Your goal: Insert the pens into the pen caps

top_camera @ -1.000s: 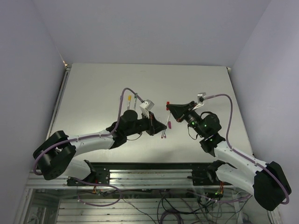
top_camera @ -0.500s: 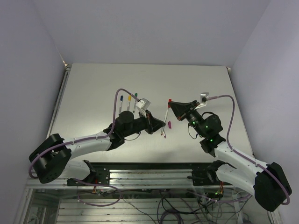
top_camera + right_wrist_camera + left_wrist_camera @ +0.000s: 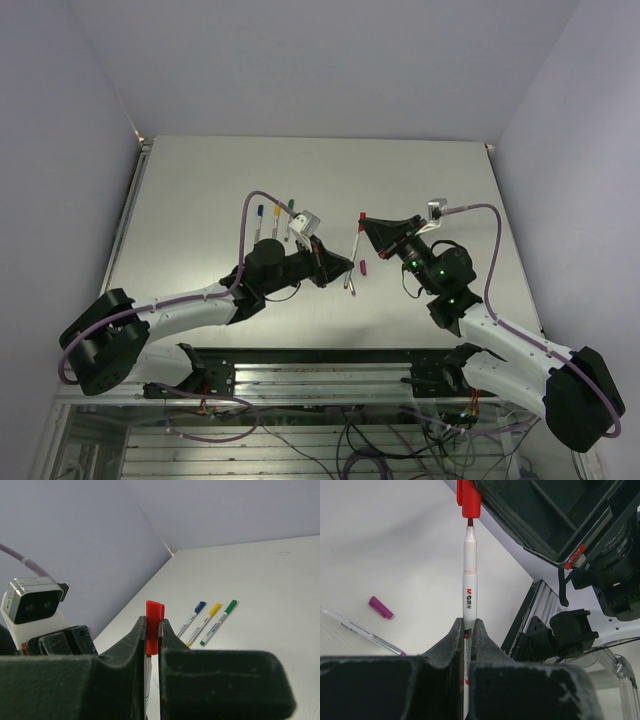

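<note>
My left gripper [image 3: 349, 266] [image 3: 468, 626] is shut on a white pen [image 3: 469, 575] and holds it upright above the table. The pen's red tip meets the mouth of the red cap [image 3: 469, 501]. My right gripper [image 3: 365, 226] [image 3: 152, 626] is shut on that red cap [image 3: 154, 609] [image 3: 362, 215]; the pen's barrel shows just below it between the fingers. A loose magenta cap [image 3: 381, 607] [image 3: 364, 267] lies on the table beside an uncapped magenta pen [image 3: 362, 631].
Three capped pens lie side by side at the back left of the table: blue [image 3: 193, 615] [image 3: 258, 216], yellow [image 3: 205, 621] [image 3: 276, 213] and green [image 3: 219, 621] [image 3: 291, 206]. The table's near edge and metal frame [image 3: 535, 605] are close by.
My left arm has risen a little and has brought its pen up to the red cap. In the last half second almost nothing moved.
</note>
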